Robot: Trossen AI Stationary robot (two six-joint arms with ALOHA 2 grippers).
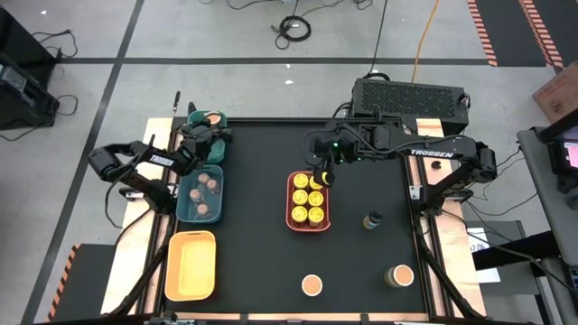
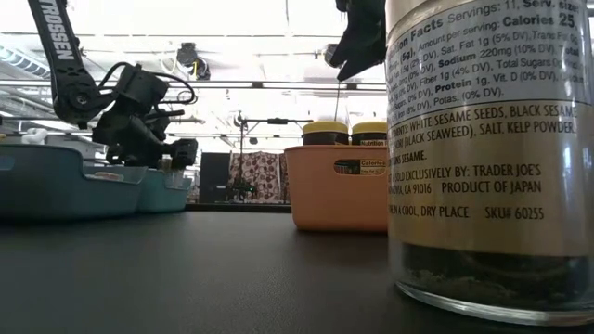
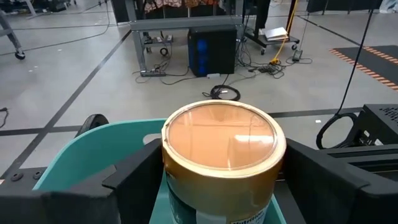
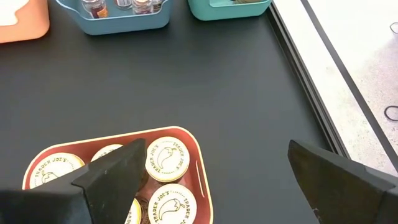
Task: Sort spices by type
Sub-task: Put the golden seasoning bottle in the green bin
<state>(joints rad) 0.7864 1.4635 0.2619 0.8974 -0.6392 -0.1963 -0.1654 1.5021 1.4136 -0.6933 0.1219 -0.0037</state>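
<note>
My left gripper (image 1: 204,128) is at the table's far left, over the green tray (image 3: 81,155), shut on a jar with a wide tan-orange lid (image 3: 219,134). My right gripper (image 4: 211,180) hangs open above the far end of the coral tray (image 1: 291,200), touching nothing. That tray holds several yellow-lidded jars (image 1: 308,200). Tiny pinkish-brown-lidded jars (image 1: 208,185) stand in the blue tray (image 1: 185,194). Loose on the mat are one dark-lidded jar (image 1: 371,219) and two tan-orange-lidded jars (image 1: 312,285) (image 1: 400,275). My left gripper pinches the tan-orange-lidded jar by its body just below the lid (image 3: 186,186), one finger (image 3: 134,177) on each side. The jar stands upright between the fingers, inside the green tray's outline. Whether its base rests on the tray floor is hidden.
An empty yellow tray (image 1: 191,264) lies at the near left. The middle of the black mat (image 1: 253,235) holds the coral tray. In the low view one tan-orange-lidded jar (image 2: 492,186) stands close before the camera and blocks the right side. A black box (image 1: 411,95) sits behind the table.
</note>
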